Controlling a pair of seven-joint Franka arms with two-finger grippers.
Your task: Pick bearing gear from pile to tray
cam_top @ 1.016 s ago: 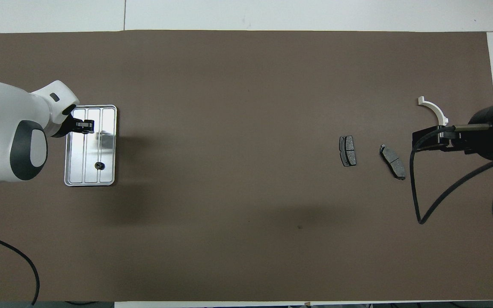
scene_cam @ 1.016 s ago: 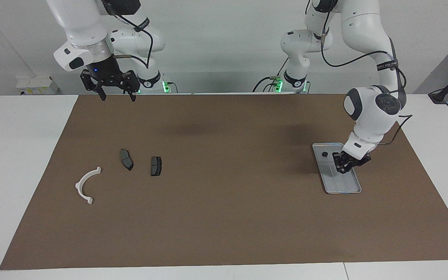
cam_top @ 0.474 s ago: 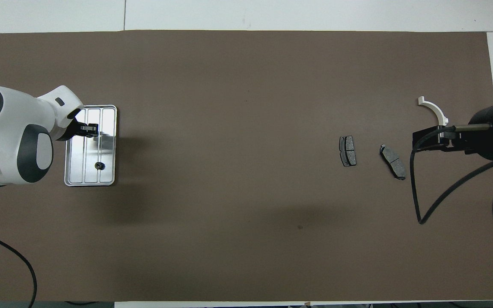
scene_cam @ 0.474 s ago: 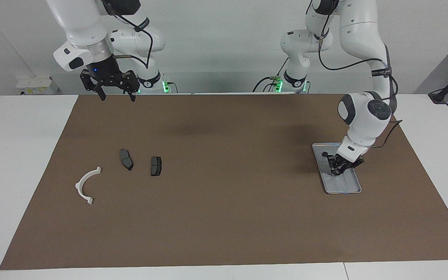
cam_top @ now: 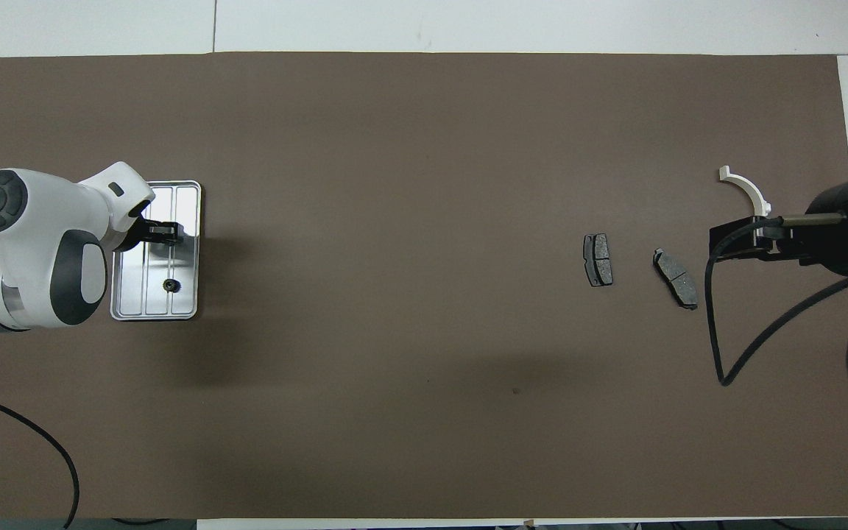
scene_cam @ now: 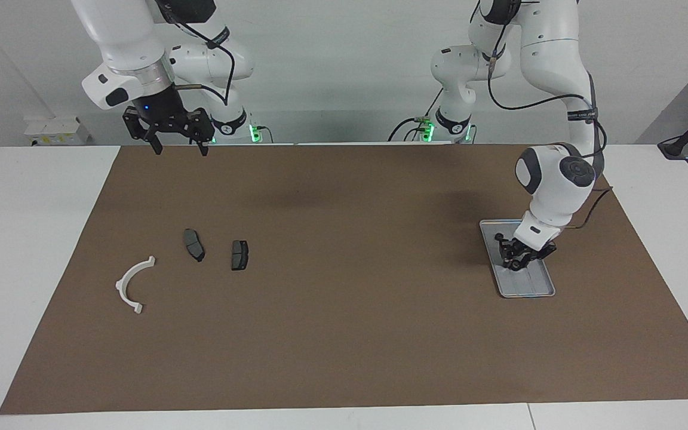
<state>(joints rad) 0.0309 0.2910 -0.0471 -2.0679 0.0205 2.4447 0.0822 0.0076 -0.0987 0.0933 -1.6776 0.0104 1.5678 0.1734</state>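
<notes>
The silver tray (cam_top: 187,206) lies toward the left arm's end of the brown mat and also shows in the facing view (scene_cam: 532,288). A small black gear (cam_top: 171,285) lies in its end nearer the robots. My left gripper (cam_top: 163,232) hangs low over the tray's middle (scene_cam: 514,258), open and empty, apart from the gear. The pile lies toward the right arm's end: a white half-ring bracket (scene_cam: 134,283) and two dark brake pads (scene_cam: 194,244) (scene_cam: 239,255). My right gripper (scene_cam: 180,148) waits open, high over the right arm's end of the mat.
The brown mat (scene_cam: 344,334) covers most of the white table. In the overhead view the right arm's wrist and cable (cam_top: 722,309) hang over the spot beside the bracket (cam_top: 746,189) and the pads (cam_top: 598,259) (cam_top: 676,277).
My left gripper has slid over the tray toward the table's middle and a little toward the gear. The gear, the pile and the right arm have not moved.
</notes>
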